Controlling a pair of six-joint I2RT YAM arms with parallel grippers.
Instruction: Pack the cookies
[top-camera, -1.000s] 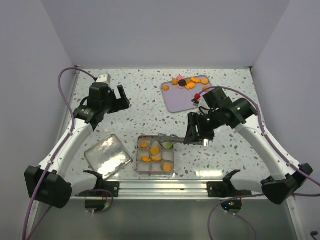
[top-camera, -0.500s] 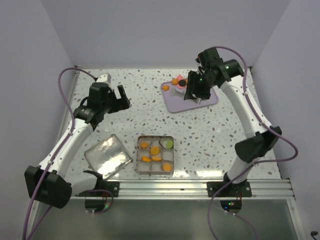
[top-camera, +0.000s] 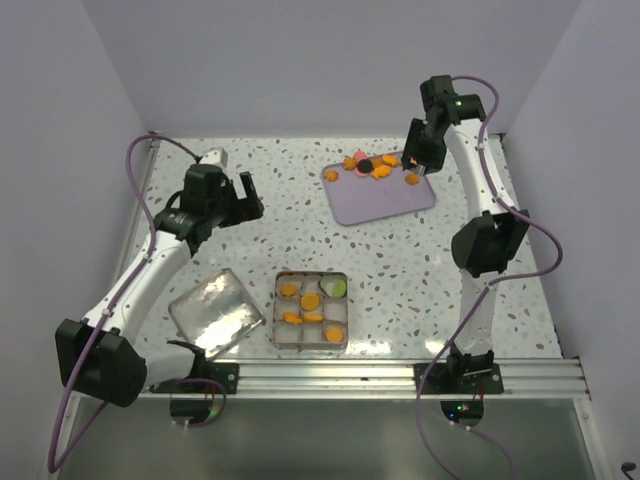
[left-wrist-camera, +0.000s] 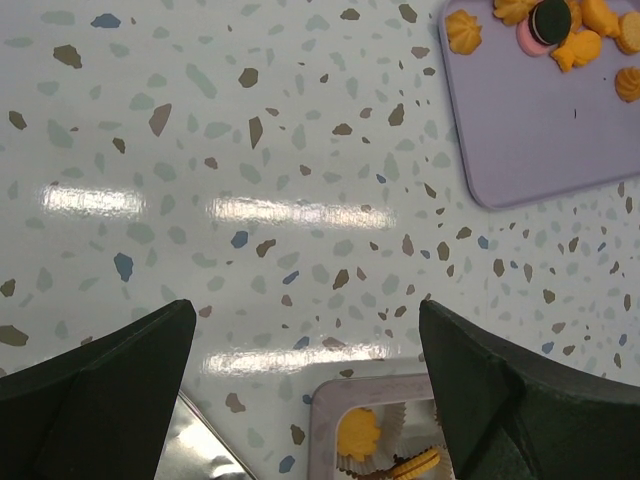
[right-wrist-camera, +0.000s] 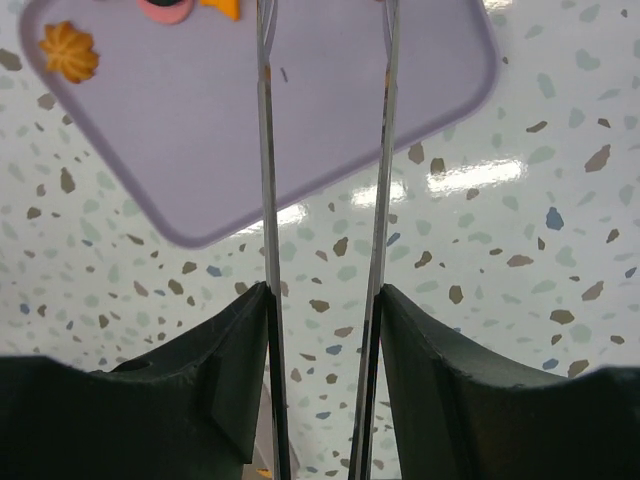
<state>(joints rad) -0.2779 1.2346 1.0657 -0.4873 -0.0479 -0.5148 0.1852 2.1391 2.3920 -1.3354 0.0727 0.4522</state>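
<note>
Now | right gripper (top-camera: 408, 166) extended over purple tray (top-camera: 385, 201) | left gripper (left-wrist-camera: 306, 312) hovering wide

Looking at a robotics lab cell. Sitting inside a bare white three-sided enclosure (top-camera: 300, 70). Running two white-and-black arms, left arm (top-camera: 150, 275) and right arm (top-camera: 478, 245), off black clamps on an aluminium rail (top-camera: 330, 375) along the near edge. Trailing purple cables (top-camera: 131, 158) from the bases up toward the wrists. Showing a green status light (top-camera: 457, 101) on the right arm. Working over a speckled terrazzo-look tabletop (top-camera: 270, 235), with overhead glare showing in both wrist views. Staging a few props only: lavender tray (top-camera: 385, 200) carrying cookies (top-camera: 381, 171), nine-cell square tin (top-camera: 312, 273), and a clear lid (top-camera: 215, 312) lying just beside the tin.
</note>
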